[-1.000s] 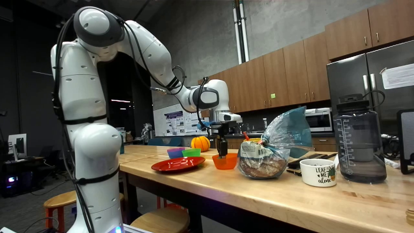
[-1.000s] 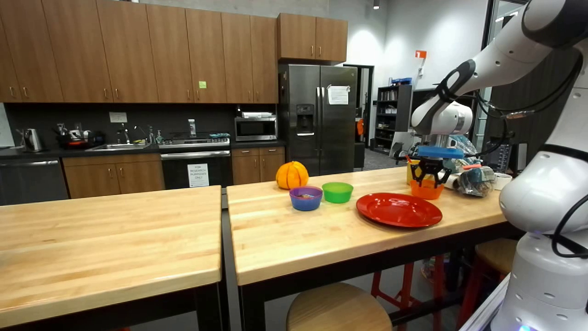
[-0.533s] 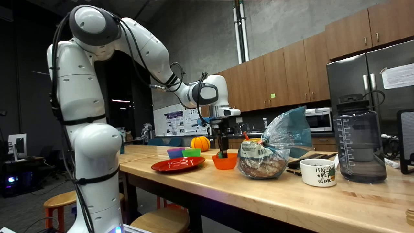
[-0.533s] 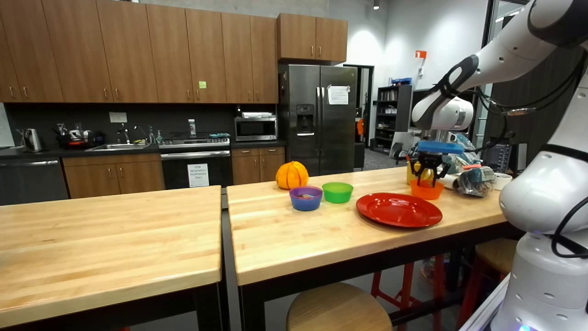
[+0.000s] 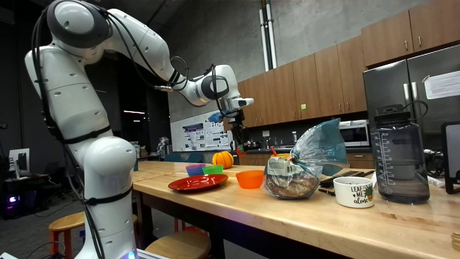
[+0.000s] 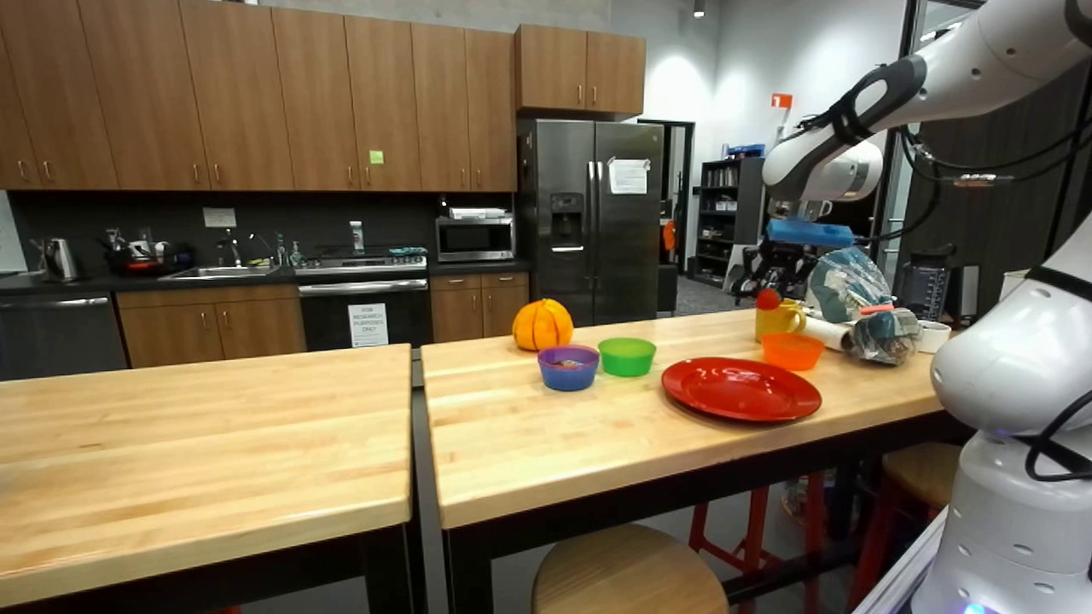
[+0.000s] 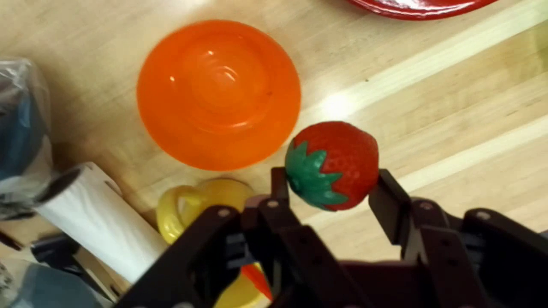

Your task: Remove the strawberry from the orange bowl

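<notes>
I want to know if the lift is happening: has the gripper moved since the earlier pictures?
Yes: in both exterior views, the gripper has risen relative to the unmoved orange bowl, holding the strawberry.

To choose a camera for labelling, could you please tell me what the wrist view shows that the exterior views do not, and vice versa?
Only the wrist view shows the inside floor of the orange bowl and the jagged leaf edge on the strawberry.
Only the exterior views show the pumpkin, microwave and refrigerator.
All views share the hand holding the strawberry outside the orange bowl, and the red plate, cut off in the wrist view.
</notes>
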Controlling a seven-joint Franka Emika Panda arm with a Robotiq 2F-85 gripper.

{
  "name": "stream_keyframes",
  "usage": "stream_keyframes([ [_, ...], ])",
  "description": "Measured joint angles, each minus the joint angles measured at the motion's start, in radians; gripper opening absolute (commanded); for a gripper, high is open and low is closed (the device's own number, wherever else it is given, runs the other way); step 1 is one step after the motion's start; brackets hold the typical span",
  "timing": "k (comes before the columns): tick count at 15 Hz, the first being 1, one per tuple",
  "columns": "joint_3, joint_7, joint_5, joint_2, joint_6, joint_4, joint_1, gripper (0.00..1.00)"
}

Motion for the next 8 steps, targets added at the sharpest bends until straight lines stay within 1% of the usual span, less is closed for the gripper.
stream_keyframes([
  [4,0.049,-0.064,0.002,0.001,0.125,-0.025,0.077,0.26],
  [8,0.059,-0.132,0.016,0.055,0.23,-0.033,0.117,0.26],
])
